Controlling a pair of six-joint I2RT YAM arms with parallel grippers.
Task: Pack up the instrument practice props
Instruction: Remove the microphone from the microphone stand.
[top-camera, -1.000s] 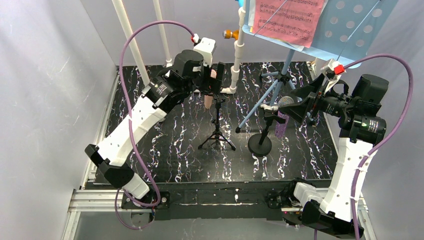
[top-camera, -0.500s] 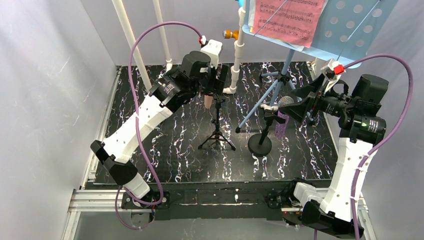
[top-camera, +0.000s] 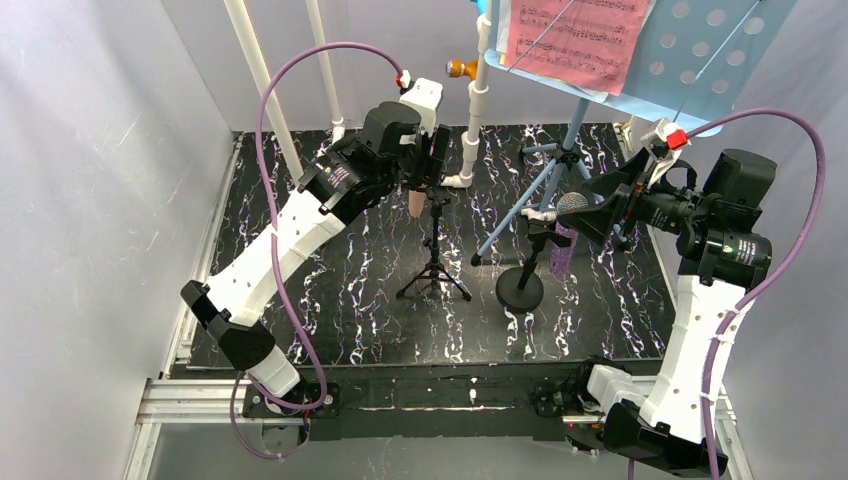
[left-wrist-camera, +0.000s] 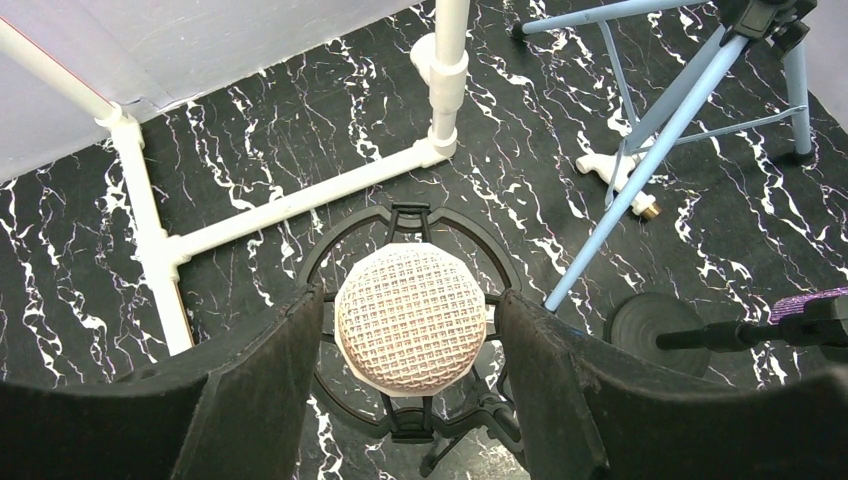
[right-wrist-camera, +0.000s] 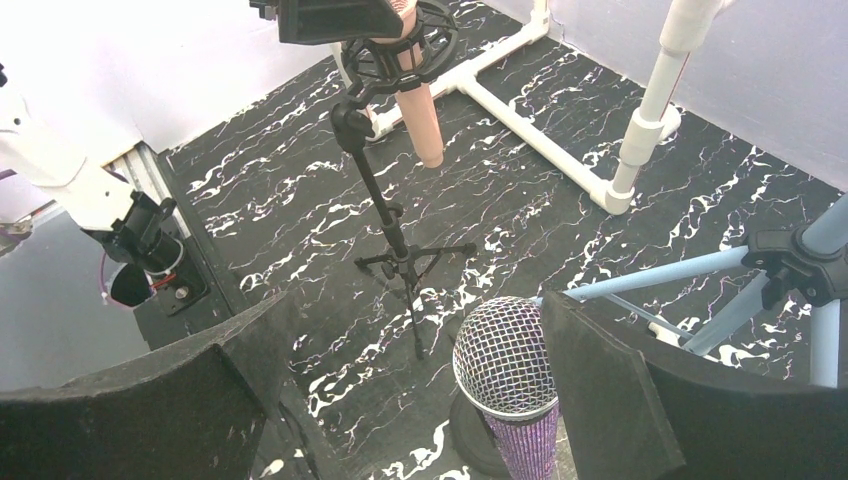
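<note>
1. Light-blue music rack (top-camera: 700, 60), upper right: pink sheet-music page (top-camera: 575, 35) on it, unpacked.
2. Left hand (left-wrist-camera: 410, 300) has shifted right over the black tripod mount (top-camera: 434, 270), frame centre, and its jaws are narrowing. Slim gaps remain, so it's not yet clenched on the pink microphone (left-wrist-camera: 410, 320). Closing on it looks next.
3. Right hand (right-wrist-camera: 412, 310), released wide, flanks the glittery purple microphone (right-wrist-camera: 505, 365), right of centre.

Counter (top-camera: 350, 300): black, white-and-purple marble veining; pink microphone (right-wrist-camera: 420, 112): pale mesh head; purple microphone (right-wrist-camera: 505, 372): glittery, grey mesh head; music rack (top-camera: 700, 60): light blue, perforated; sheet-music page (top-camera: 575, 40): pink, black notation
</note>
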